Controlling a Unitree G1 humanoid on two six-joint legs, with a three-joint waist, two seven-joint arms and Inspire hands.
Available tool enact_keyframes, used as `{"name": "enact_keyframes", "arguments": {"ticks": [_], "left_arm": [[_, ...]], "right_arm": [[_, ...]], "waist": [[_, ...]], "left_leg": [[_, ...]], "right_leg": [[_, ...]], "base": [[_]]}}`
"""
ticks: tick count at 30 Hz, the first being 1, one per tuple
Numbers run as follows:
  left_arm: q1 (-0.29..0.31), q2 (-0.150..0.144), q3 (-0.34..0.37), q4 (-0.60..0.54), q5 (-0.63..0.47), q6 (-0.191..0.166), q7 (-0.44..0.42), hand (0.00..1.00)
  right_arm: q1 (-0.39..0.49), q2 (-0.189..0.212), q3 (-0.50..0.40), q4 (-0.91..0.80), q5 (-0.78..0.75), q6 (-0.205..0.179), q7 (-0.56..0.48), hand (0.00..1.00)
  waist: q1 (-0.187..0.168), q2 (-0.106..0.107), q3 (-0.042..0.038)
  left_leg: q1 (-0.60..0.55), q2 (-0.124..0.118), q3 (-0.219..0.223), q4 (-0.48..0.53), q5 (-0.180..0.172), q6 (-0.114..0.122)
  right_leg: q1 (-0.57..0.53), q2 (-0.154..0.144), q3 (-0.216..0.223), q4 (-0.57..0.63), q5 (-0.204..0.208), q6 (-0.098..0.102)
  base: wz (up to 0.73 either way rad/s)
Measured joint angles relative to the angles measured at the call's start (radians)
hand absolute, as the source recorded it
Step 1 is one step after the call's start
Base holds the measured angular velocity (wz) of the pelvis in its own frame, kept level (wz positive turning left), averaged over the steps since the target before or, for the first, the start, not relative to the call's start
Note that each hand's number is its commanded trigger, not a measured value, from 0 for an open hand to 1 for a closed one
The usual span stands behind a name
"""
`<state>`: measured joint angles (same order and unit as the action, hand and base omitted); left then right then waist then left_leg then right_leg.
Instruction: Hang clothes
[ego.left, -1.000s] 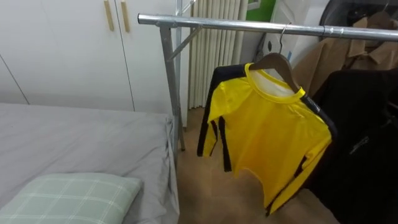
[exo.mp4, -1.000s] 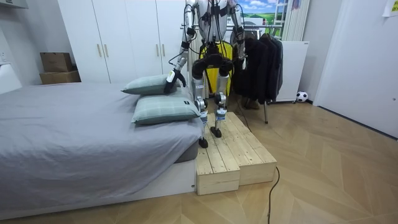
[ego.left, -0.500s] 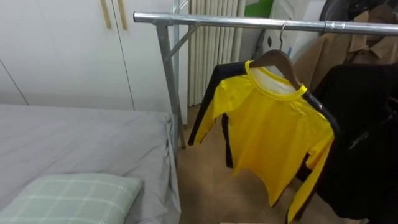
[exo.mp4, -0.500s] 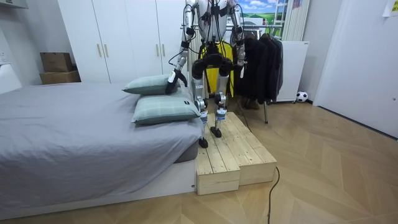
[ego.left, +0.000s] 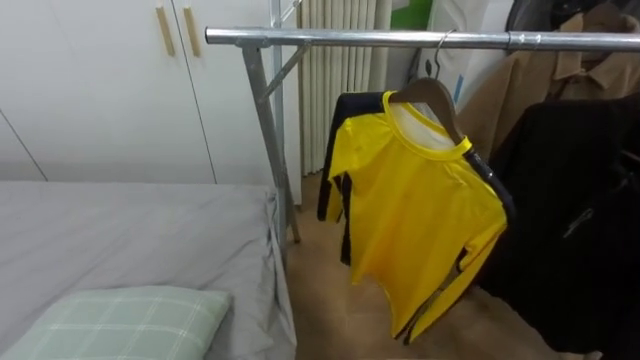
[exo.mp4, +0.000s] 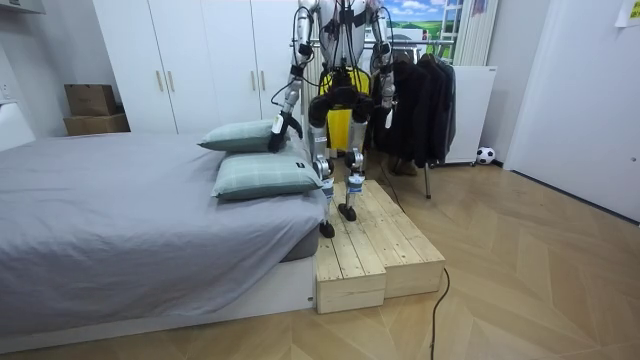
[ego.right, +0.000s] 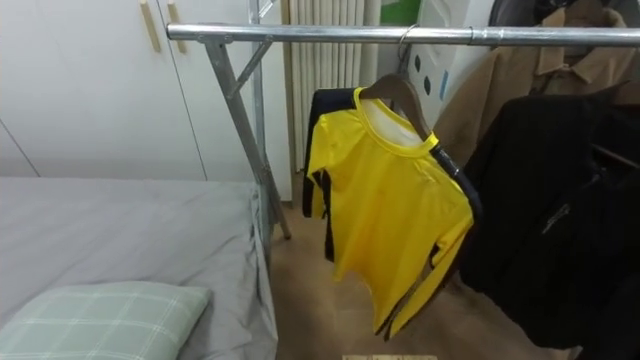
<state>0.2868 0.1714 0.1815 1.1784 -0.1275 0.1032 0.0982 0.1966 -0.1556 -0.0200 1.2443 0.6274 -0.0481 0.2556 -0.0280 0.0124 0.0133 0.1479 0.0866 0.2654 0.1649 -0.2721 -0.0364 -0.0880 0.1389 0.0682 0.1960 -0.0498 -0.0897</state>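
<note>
Rack (ego.left: 400, 38) at far right carries the yellow shirt (ego.left: 420, 210) on its hanger (ego.left: 430, 92), swung slightly from a moment ago and hanging free, so this garment seems hung. Left hand (exo.mp4: 274, 135) and right hand (exo.mp4: 387, 112) hang low; the left is open, but whether the right is open or closed, I cannot tell.

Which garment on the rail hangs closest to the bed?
The yellow shirt, on a wooden hanger, hangs nearest the bed. The black jacket and tan coat hang farther right along the rail.
</note>
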Motion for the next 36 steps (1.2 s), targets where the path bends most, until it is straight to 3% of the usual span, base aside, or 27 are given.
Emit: {"name": "enact_keyframes", "arguments": {"ticks": [7, 15, 21, 28, 36], "left_arm": [[-0.012, 0.007, -0.027, 0.029, -0.066, 0.001, -0.029, 0.0], [-0.015, 0.01, -0.046, 0.029, -0.062, 0.015, -0.032, 0.0], [-0.02, 0.01, -0.046, 0.027, -0.057, 0.031, -0.032, 0.0], [-0.023, 0.01, -0.046, 0.022, -0.053, 0.036, -0.027, 0.0], [-0.022, 0.01, -0.068, 0.022, 0.05, 0.043, -0.024, 0.0]], "right_arm": [[-0.011, -0.001, 0.023, 0.0, -0.005, 0.015, 0.008, 0.0], [-0.043, -0.008, 0.047, 0.0, -0.035, 0.05, -0.009, 0.0], [-0.044, -0.007, 0.048, 0.0, -0.043, 0.058, -0.025, 0.0], [-0.047, -0.007, 0.048, 0.0, -0.052, 0.062, -0.027, 0.0], [-0.05, -0.009, 0.058, -0.004, -0.066, 0.061, -0.037, 0.0]], "waist": [[0.005, 0.006, -0.0003], [0.006, 0.005, -0.0003], [0.006, 0.005, 0.0039], [0.007, -0.002, 0.0035], [0.006, -0.005, -0.0018]], "left_leg": [[0.003, 0.0, 0.004, 0.001, 0.0, 0.0], [0.006, -0.001, -0.001, 0.003, 0.0, 0.001], [0.023, -0.001, -0.013, 0.0, -0.001, 0.002], [0.021, -0.004, -0.024, 0.001, -0.001, 0.003], [0.017, -0.006, -0.024, 0.0, -0.003, 0.006]], "right_leg": [[0.0, -0.002, -0.014, 0.009, -0.001, -0.001], [0.002, -0.006, -0.019, 0.008, -0.003, -0.001], [0.018, -0.008, -0.03, 0.007, -0.009, 0.0], [0.018, -0.013, -0.039, 0.008, -0.011, 0.002], [0.018, -0.012, -0.034, 0.008, -0.012, 0.004]], "base": [[0.0], [0.01], [0.06], [0.04], [0.0]]}}
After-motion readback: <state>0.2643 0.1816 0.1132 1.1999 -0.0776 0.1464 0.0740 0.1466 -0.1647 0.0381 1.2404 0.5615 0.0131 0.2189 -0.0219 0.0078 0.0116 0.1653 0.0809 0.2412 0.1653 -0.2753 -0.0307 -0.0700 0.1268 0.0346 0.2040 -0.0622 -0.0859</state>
